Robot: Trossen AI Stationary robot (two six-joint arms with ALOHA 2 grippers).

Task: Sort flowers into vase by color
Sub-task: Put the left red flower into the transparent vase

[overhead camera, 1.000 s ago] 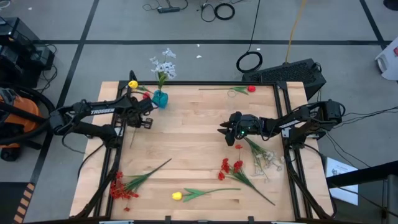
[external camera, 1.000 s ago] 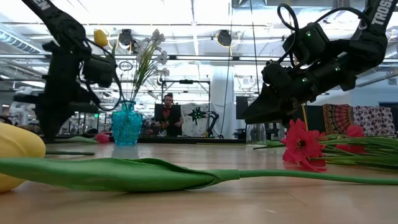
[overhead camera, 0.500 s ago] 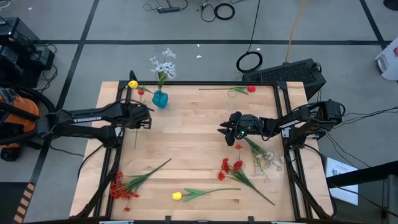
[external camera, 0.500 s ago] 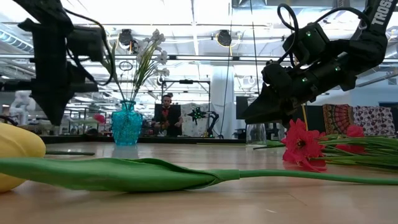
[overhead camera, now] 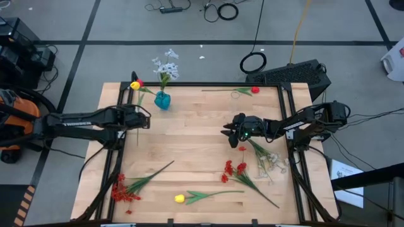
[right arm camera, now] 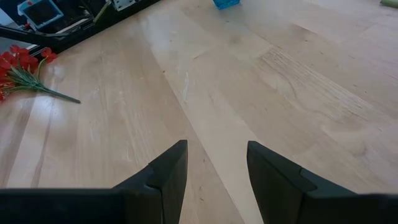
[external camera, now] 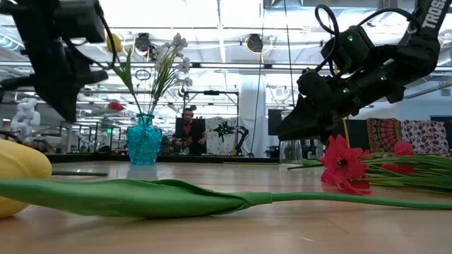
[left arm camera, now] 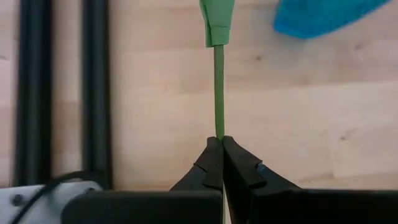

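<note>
My left gripper [overhead camera: 146, 118] is near the table's far-left corner, shut on a green-stemmed flower whose red blossom has a yellow blossom beside it. In the low view this gripper [external camera: 60, 106] is high up, with the yellow blossom [external camera: 113, 42] above it. The blue vase [overhead camera: 163, 100] just beside it holds pale white-blue flowers [overhead camera: 166, 65]. My right gripper [overhead camera: 227, 133] hovers open over the table's middle right, beside the white flowers [overhead camera: 270, 161] lying on the wood. My left gripper pinches the flower's green stem [left arm camera: 218, 124] between its two shut fingertips, below a leaf [left arm camera: 217, 22]. The blossom end reaches away toward the far edge, next to the vase [left arm camera: 323, 12]. The flower is off the table and tilted, with its blossom above the fingers.
Flowers lie on the wood: a red one [overhead camera: 255, 90] at the far edge, a red bunch [overhead camera: 235, 169] near the right, a red bunch [overhead camera: 123, 189] at the near-left corner and a yellow tulip [overhead camera: 180, 198] near the front. Black frame rails [overhead camera: 124, 135] run down both sides.
My left gripper has pulled back toward the table's left edge and risen, staying shut on the stem. The flower has come up with it: the red blossom has lifted off the table and moved toward the far edge, beside the yellow one.
</note>
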